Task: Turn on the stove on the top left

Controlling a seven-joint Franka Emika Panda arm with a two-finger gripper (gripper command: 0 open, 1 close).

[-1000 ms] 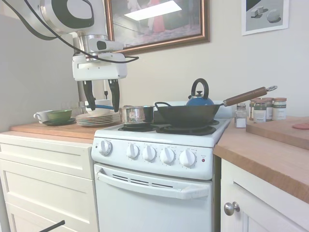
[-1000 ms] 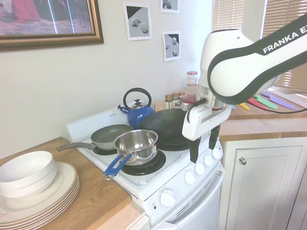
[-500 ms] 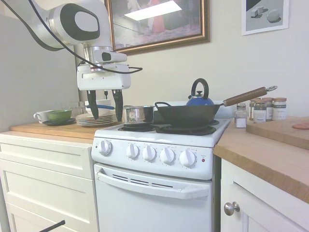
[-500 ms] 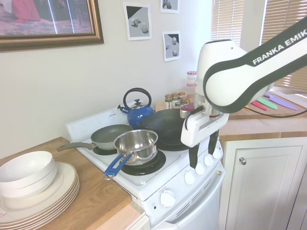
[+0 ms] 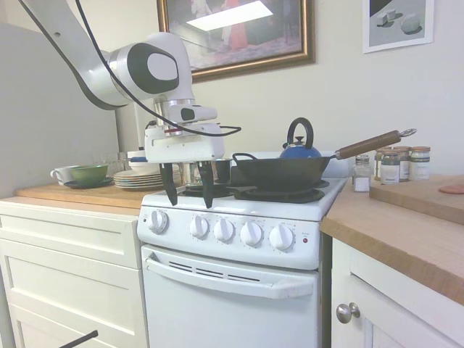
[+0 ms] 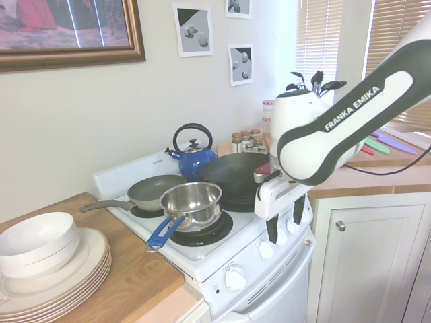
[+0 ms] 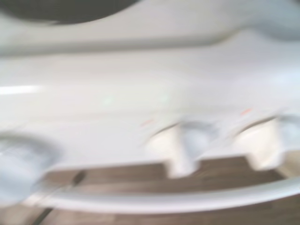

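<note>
Just below your fingers [image 5: 188,194] runs the front panel of the stove [image 5: 232,275], with its row of five round white knobs. The fingers are spread, holding nothing, and point straight down over the front lip of the cooktop. In the first exterior view they hang above the gap between the far-left knob [image 5: 158,221] and the second knob [image 5: 199,226], touching neither. The blurred wrist view shows three knobs standing out from the white panel, with the oven handle and the floor below.

The main risk, as I judge it, is picking the wrong knob. Five look alike, nothing readable tells which one drives the rear left burner, and you sit between two of them. Close on the nearer one by habit and you may heat the front coil, where the steel saucepan [image 6: 192,204] stands just behind the fingers.

The second risk is the approach. The knobs face outward from the panel, while your fingers point down. Descend as you are and the tips may strike the cooktop edge or slide off the knob's rim instead of straddling it.

Third, mind the blue saucepan handle [image 6: 160,233] jutting out well to the left of the fingers in the second exterior view. A wide sideways correction could catch it and drag the pan.
</note>
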